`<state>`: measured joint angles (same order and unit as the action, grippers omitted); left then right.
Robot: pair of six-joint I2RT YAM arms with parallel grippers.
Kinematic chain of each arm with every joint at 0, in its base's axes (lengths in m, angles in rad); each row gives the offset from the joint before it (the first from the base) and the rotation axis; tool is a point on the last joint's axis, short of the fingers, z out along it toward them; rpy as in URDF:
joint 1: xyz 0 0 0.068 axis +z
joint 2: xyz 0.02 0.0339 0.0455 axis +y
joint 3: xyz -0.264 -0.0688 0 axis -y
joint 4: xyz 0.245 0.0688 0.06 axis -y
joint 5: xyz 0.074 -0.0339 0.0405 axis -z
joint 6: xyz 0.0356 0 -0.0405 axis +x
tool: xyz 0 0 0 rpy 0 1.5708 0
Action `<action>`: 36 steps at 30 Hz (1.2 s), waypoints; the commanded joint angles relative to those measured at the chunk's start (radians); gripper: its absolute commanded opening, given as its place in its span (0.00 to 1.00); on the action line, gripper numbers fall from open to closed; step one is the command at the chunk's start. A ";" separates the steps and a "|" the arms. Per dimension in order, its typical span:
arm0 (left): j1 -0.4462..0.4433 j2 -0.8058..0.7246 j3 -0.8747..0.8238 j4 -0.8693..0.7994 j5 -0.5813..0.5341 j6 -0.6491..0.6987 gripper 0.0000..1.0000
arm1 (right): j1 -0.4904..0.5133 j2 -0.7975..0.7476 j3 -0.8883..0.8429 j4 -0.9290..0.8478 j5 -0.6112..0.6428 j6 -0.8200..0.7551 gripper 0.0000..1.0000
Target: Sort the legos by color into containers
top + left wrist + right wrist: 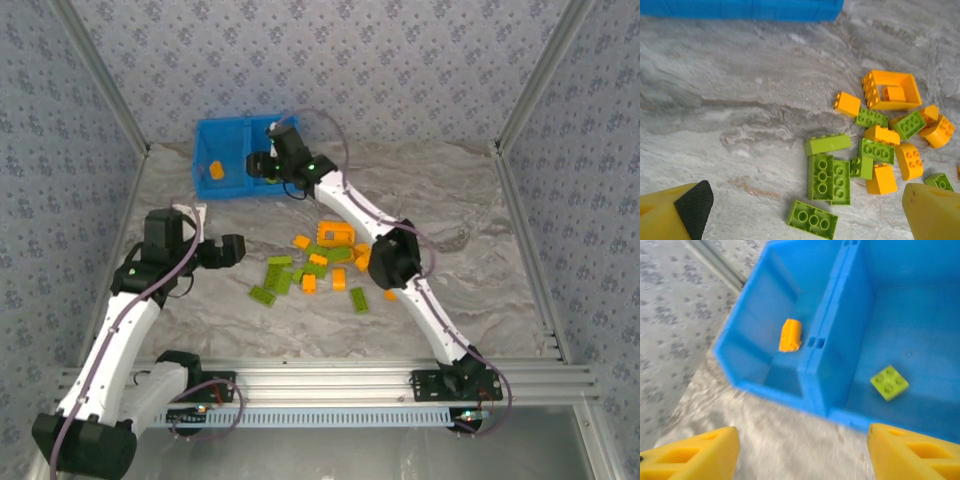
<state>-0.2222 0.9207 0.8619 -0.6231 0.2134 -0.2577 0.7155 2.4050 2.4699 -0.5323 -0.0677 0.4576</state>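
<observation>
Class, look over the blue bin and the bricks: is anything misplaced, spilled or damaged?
Nothing stands out. The blue bin holds one orange brick in one compartment, one green brick in the other. The remaining bricks lie mixed on the table, unsorted.

My left arm: folded on its own side, upper link rising from the base, wrist turned inward toward the middle. My left fingers: spread wide, nothing between them; the black pad of one faces inward. My right arm: stretched long, reaching forward and across to the left, elbow bent about midway. My right fingers: parted, tips angled down and forward, nothing gripped. My two wrists sit well apart.
</observation>
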 commanded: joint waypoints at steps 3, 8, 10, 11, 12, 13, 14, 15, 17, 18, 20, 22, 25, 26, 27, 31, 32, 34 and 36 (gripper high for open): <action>-0.101 0.107 -0.023 0.062 -0.037 -0.099 0.99 | 0.019 -0.468 -0.366 -0.127 -0.006 -0.198 0.83; -0.188 0.276 0.019 0.125 -0.063 -0.068 0.99 | 0.022 -0.860 -0.825 -0.092 0.039 -0.235 0.92; -0.211 0.364 0.051 0.131 -0.074 -0.035 0.99 | 0.022 -0.990 -0.960 -0.078 0.072 -0.210 0.94; -0.220 0.412 0.070 0.128 -0.089 -0.027 0.99 | 0.022 -1.051 -1.035 -0.074 0.094 -0.191 0.95; -0.226 0.464 0.095 0.118 -0.106 -0.032 0.99 | 0.019 -1.114 -1.097 -0.073 0.112 -0.171 0.96; -0.229 0.505 0.120 0.105 -0.113 -0.047 0.99 | 0.015 -1.152 -1.139 -0.072 0.125 -0.156 0.96; -0.233 0.550 0.142 0.099 -0.113 -0.063 0.99 | 0.012 -1.193 -1.178 -0.075 0.138 -0.137 0.97; -0.241 0.582 0.156 0.104 -0.114 -0.079 0.99 | 0.007 -1.224 -1.205 -0.084 0.149 -0.121 0.97; -0.268 0.642 0.175 0.128 -0.120 -0.120 0.99 | -0.003 -1.265 -1.242 -0.097 0.164 -0.101 0.97; -0.283 0.670 0.186 0.131 -0.136 -0.138 0.99 | -0.004 -1.276 -1.251 -0.104 0.168 -0.099 0.97; -0.314 0.734 0.221 0.119 -0.187 -0.169 0.99 | -0.007 -1.293 -1.261 -0.123 0.185 -0.096 0.98; -0.335 0.792 0.248 0.104 -0.247 -0.194 1.00 | -0.012 -1.299 -1.263 -0.137 0.198 -0.096 0.98; -0.352 0.860 0.268 0.105 -0.293 -0.224 0.99 | -0.020 -1.299 -1.263 -0.142 0.195 -0.099 0.99; -0.355 0.874 0.270 0.110 -0.300 -0.230 0.99 | -0.022 -1.299 -1.263 -0.141 0.194 -0.099 0.98; -0.357 0.883 0.270 0.112 -0.306 -0.235 0.99 | -0.023 -1.299 -1.263 -0.143 0.193 -0.100 0.99; -0.368 0.889 0.261 0.120 -0.327 -0.251 0.83 | -0.028 -1.300 -1.268 -0.143 0.199 -0.099 0.99; -0.371 0.887 0.260 0.120 -0.333 -0.253 0.79 | -0.030 -1.301 -1.269 -0.139 0.202 -0.098 0.99; -0.377 0.879 0.259 0.119 -0.349 -0.254 0.69 | -0.033 -1.301 -1.269 -0.136 0.204 -0.091 0.99; -0.381 0.865 0.260 0.113 -0.358 -0.253 0.61 | -0.035 -1.301 -1.292 -0.133 0.206 -0.085 1.00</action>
<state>-0.5911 1.8065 1.1084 -0.4950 -0.1104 -0.4984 0.6884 1.1175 1.2045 -0.6590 0.1146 0.3515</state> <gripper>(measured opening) 0.646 0.994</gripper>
